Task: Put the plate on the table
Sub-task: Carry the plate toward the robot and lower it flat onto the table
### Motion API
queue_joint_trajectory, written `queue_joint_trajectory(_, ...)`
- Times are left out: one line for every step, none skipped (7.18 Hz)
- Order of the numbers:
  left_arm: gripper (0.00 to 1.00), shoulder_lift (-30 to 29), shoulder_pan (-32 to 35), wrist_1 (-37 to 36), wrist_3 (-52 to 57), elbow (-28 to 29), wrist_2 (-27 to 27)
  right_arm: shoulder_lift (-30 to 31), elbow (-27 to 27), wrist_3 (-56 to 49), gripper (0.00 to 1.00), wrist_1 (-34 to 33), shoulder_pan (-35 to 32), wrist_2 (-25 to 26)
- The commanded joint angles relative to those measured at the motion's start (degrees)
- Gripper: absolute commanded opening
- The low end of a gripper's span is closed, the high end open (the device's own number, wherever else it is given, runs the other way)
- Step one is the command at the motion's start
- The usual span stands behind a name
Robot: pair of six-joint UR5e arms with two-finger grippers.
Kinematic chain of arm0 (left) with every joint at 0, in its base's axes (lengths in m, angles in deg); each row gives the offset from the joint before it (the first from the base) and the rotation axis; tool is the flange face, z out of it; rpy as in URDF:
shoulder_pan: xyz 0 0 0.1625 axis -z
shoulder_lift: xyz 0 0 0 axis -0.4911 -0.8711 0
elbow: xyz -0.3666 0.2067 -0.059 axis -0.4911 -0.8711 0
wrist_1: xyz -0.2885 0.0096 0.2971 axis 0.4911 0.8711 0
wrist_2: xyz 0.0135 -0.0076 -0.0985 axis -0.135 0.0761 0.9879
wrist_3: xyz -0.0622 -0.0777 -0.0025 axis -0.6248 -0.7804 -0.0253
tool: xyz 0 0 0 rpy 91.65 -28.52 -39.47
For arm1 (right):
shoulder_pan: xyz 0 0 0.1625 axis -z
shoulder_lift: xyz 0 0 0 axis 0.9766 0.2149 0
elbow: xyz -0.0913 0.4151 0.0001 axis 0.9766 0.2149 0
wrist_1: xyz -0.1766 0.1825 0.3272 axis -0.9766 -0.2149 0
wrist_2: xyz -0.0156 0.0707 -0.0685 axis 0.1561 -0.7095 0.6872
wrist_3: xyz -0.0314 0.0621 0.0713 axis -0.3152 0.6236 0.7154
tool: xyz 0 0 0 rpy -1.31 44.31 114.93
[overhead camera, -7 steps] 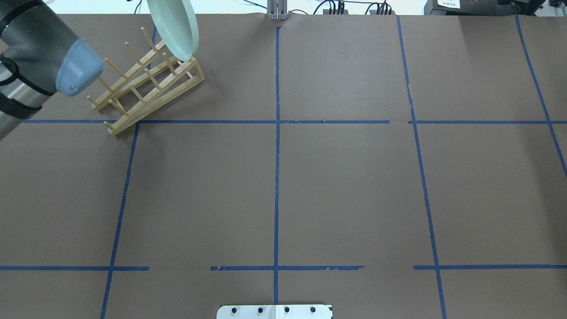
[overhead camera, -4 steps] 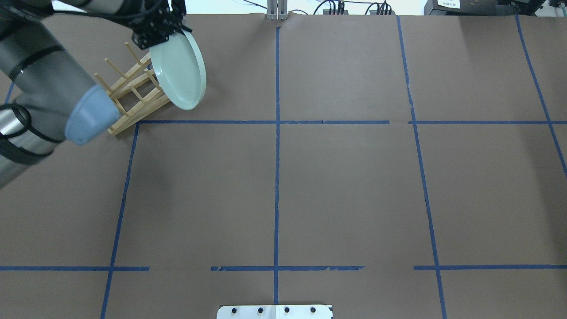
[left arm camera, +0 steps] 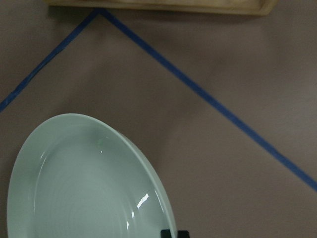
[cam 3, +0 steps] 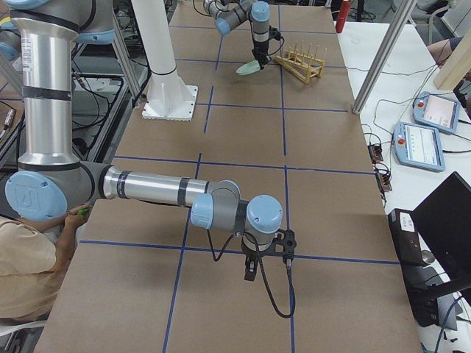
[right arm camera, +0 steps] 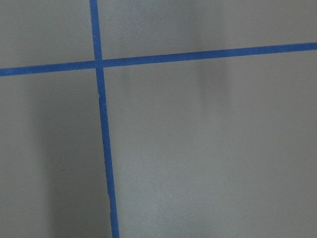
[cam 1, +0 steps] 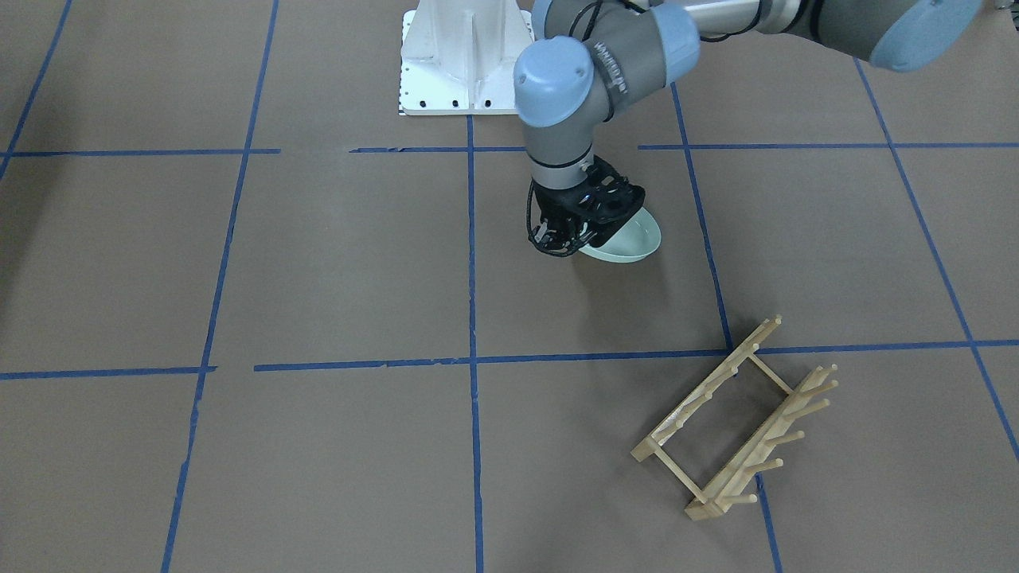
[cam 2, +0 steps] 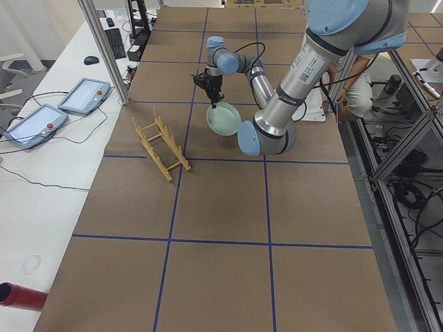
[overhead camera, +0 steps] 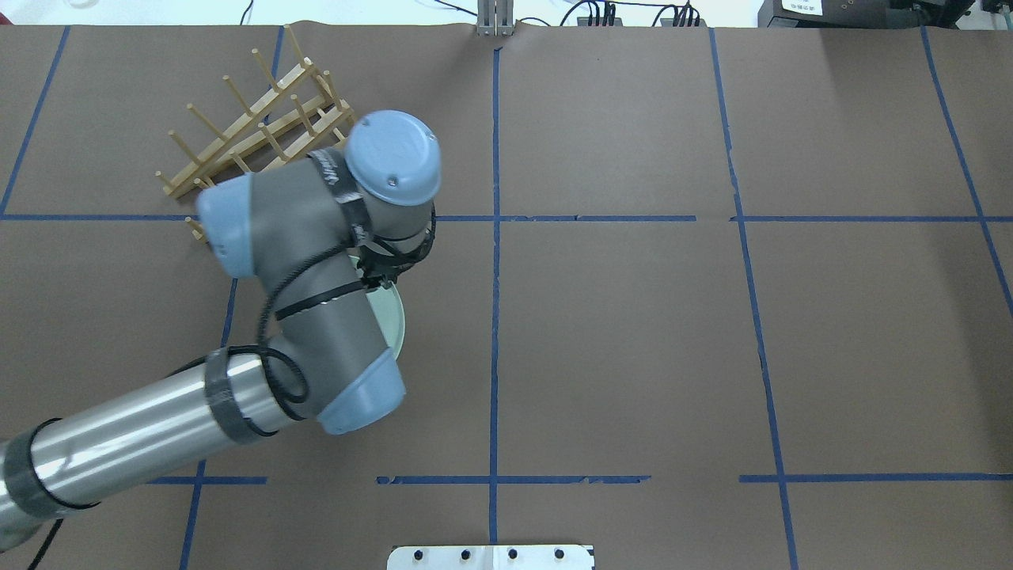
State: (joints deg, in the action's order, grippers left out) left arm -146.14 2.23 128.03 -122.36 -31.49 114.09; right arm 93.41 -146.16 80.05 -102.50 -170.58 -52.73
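Observation:
My left gripper [cam 1: 587, 232] is shut on the rim of the pale mint-green plate [cam 1: 634, 237]. It holds the plate tilted, low over the brown table [cam 1: 318, 263], near the table's middle on my left side. In the overhead view my own wrist covers most of the plate [overhead camera: 393, 317]. The left wrist view shows the plate's [left arm camera: 84, 183] glossy inside, with a black fingertip [left arm camera: 169, 233] at its rim. I cannot tell whether its lower edge touches the table. My right gripper [cam 3: 257, 268] shows only in the exterior right view, low over the table at my far right; it is open.
The light wooden peg dish rack [cam 1: 736, 422] stands without a plate at the far left of the table [overhead camera: 253, 119], beyond the plate. Blue tape lines cross the paper. The white robot base [cam 1: 466, 56] sits at the near edge.
My left arm has carried the plate away from above the rack, toward me and to the right, and brought it lower and flatter. The rack has stayed in place.

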Motion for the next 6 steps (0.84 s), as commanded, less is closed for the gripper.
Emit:
queue_joint_trajectory(0.0, -5.63, -2.54, -2.54, 7.41, 11.35, -0.47, 0.0, -0.02, 0.0, 1.0, 0.0, 0.0, 0.0)
queue_joint_trajectory(0.0, -5.54, -3.6, -2.81, 8.75, 11.54, -2.56, 0.0, -0.02, 0.0, 1.0, 0.0, 0.0, 0.0)
queue_joint_trajectory(0.5, -5.46, -3.87, -2.82, 8.94, 11.46, -3.88, 0.0, -0.02, 0.0, 1.0, 0.0, 0.0, 0.0)
queue_joint_trajectory(0.99, -5.54, -3.87, -2.82, 9.2, 10.76, -3.99, 0.0, -0.02, 0.0, 1.0, 0.0, 0.0, 0.0)
queue_joint_trajectory(1.0, -5.54, -2.91, -2.47, 12.68, 6.14, -3.81, 0.0, -0.02, 0.0, 1.0, 0.0, 0.0, 0.0)
queue_joint_trajectory(1.0, -4.85, 3.97, 3.02, 16.46, 2.53, -3.38, 0.0, -0.02, 0.0, 1.0, 0.0, 0.0, 0.0)
